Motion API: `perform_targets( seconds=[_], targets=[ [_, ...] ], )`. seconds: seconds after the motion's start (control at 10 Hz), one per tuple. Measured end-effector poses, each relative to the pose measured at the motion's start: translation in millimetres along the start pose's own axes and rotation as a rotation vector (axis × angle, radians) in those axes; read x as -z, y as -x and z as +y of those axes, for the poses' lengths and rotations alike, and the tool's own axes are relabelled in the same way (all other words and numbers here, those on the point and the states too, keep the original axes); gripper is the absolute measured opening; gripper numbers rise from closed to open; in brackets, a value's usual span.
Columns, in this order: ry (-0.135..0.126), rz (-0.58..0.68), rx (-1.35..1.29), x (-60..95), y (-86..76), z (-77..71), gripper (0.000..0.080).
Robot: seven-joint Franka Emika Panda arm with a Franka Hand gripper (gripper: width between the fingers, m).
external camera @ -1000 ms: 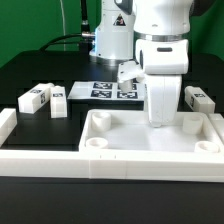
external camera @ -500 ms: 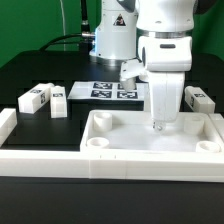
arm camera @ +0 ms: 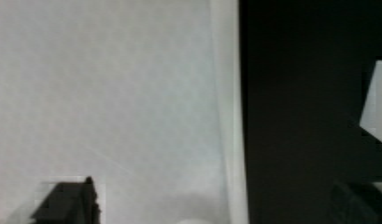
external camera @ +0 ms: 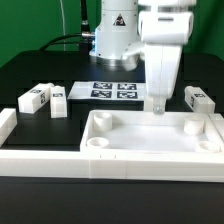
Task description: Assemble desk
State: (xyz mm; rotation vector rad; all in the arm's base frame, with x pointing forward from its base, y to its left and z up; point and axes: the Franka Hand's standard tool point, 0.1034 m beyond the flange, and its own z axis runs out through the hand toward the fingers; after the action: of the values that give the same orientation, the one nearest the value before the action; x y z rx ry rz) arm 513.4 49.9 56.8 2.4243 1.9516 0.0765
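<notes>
Fingers (arm camera: 67,203) stand spread wide in the wrist view, one dark tip at each side of the picture, with nothing clamped between them. The gripper (external camera: 160,106) hangs empty over the far rim of the desk top (external camera: 130,128); whether its tips touch that rim I cannot tell. The black table (external camera: 40,70) carries everything. The desk top lies near the camera, rim up, towards the exterior view's right. A white border rail (external camera: 7,125) lies at the exterior view's left edge. The marker board (external camera: 112,90) lies flat behind the desk top, near the arm's base. Two desk legs (external camera: 36,96) lie side by side on the exterior view's left, well apart from the desk top. A third leg (external camera: 197,98) lies just behind its far right corner. Two round corner sockets (external camera: 97,143) show in the near corners.
</notes>
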Motion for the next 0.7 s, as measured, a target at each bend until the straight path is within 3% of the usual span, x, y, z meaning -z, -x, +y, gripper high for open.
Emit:
perform_targets(
  seconds=[0.3, 0.7],
  targets=[
    [0.023, 0.012, -0.146, 10.4, -14.7, -16.0, 0.0649],
    [0.022, 0.012, -0.179, 10.5, -14.0, -15.4, 0.0649]
  ],
)
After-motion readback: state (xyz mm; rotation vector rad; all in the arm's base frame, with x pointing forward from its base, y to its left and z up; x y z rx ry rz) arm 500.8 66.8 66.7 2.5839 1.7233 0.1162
